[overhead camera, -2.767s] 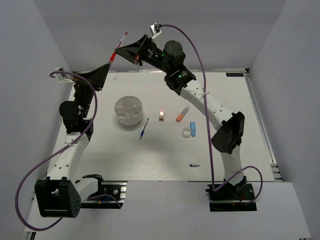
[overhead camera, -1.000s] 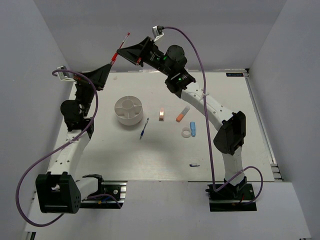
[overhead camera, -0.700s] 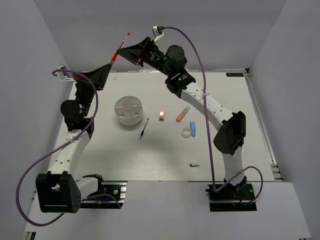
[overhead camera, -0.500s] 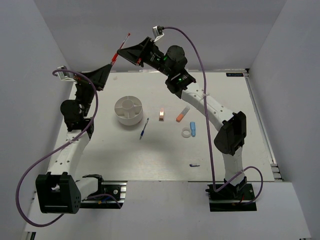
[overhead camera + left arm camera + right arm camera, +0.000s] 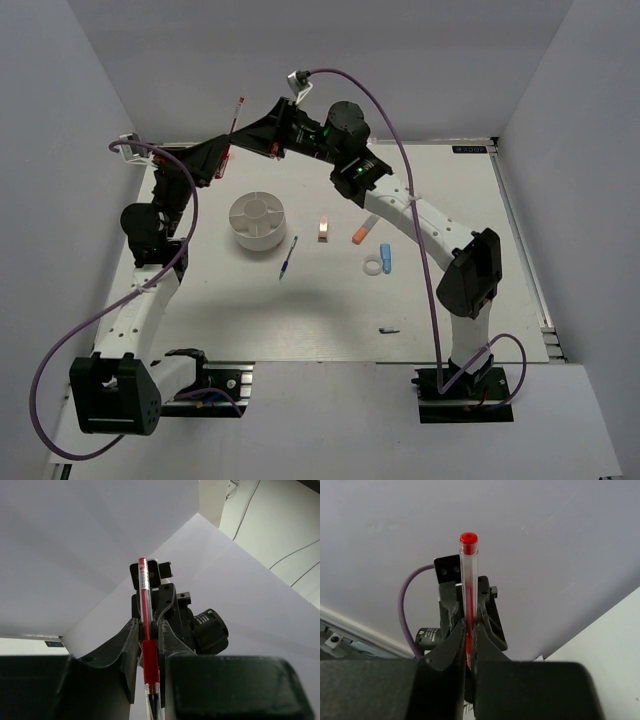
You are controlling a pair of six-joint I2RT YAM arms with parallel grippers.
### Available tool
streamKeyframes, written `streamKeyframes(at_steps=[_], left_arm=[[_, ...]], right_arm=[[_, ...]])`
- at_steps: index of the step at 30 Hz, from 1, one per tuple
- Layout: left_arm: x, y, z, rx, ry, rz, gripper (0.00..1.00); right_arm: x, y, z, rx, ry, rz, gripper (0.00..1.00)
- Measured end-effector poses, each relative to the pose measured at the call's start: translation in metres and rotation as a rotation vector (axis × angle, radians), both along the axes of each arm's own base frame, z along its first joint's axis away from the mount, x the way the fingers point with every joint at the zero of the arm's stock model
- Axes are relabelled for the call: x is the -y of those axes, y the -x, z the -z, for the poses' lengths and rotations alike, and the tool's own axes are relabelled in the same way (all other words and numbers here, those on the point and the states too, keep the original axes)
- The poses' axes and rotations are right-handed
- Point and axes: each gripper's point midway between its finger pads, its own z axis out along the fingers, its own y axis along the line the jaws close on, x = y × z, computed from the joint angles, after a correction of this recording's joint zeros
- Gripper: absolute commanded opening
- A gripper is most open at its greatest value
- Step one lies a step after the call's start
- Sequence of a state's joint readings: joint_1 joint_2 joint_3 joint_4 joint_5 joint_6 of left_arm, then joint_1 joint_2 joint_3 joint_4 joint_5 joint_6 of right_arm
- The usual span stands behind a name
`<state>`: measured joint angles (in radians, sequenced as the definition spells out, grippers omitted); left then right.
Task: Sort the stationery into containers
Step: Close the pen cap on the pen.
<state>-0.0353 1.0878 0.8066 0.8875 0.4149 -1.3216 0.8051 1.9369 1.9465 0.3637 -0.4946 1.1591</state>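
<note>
While both arms are raised over the far left of the table (image 5: 300, 320), the thin red pen (image 5: 235, 120) hangs in the air between them, beyond the round white tub (image 5: 258, 222) and clear of the surface. The right gripper (image 5: 468, 630) reaches in from the right with its jaws together, clamped on the pen's clear barrel, whose red end cap points up past the fingers. The left gripper (image 5: 149, 630) meets it from the left side, and its two fingers flank the pen's red grip section very closely. I cannot tell whether they press on the pen or stand just off it.

The tub sits left of the table's middle, with nothing visible in its compartments. Just right of it and a little nearer lies the thin blue pen (image 5: 288, 257), at a slant. Further right are the tan clip (image 5: 323, 229) and the orange-white stick (image 5: 364, 229). The white ring (image 5: 374, 266) and the light-blue eraser (image 5: 386, 257) lie just beside each other, nearer than the stick. A tiny dark cap (image 5: 389, 329) rests alone, well apart, toward the near edge.
</note>
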Motion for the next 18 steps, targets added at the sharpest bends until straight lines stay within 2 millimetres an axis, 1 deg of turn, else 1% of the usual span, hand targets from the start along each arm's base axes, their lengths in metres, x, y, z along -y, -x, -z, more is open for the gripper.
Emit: streamKeyframes(at_steps=[1, 2, 3, 4, 6, 9, 11, 12, 15, 18], left_arm=[[0.0, 0.001, -0.001, 0.005, -0.002, -0.003, 0.18], [0.0, 0.001, -0.001, 0.006, -0.003, -0.003, 0.19], [0.0, 0.001, -0.001, 0.005, -0.003, -0.003, 0.22], [0.0, 0.0, 0.0, 0.002, -0.003, -0.003, 0.29], [0.0, 0.0, 0.001, -0.002, -0.004, -0.002, 0.47], [0.0, -0.003, 0.005, -0.026, -0.004, -0.002, 0.55], [0.0, -0.005, 0.008, -0.042, -0.002, -0.005, 0.59], [0.0, -0.006, 0.01, -0.049, -0.001, -0.006, 0.64], [-0.002, -0.01, 0.017, -0.079, 0.002, -0.014, 0.66], [-0.005, -0.013, 0.022, -0.101, 0.004, -0.023, 0.69]], right_arm=[[0.0, 0.001, 0.001, 0.002, 0.004, -0.005, 0.0], [0.001, 0.0, 0.001, 0.001, 0.005, -0.005, 0.0], [0.001, -0.001, 0.002, 0.002, 0.006, -0.004, 0.0], [0.001, -0.001, 0.002, 0.002, 0.007, -0.004, 0.0], [0.002, -0.002, 0.003, 0.001, 0.011, -0.002, 0.0], [0.002, 0.0, 0.003, 0.01, 0.017, -0.018, 0.0], [0.004, 0.0, 0.005, 0.013, 0.022, -0.023, 0.0], [0.006, -0.002, 0.005, 0.014, 0.024, -0.024, 0.0], [0.01, -0.004, 0.009, 0.013, 0.034, -0.022, 0.0], [0.019, -0.01, 0.015, 0.012, 0.052, -0.004, 0.0]])
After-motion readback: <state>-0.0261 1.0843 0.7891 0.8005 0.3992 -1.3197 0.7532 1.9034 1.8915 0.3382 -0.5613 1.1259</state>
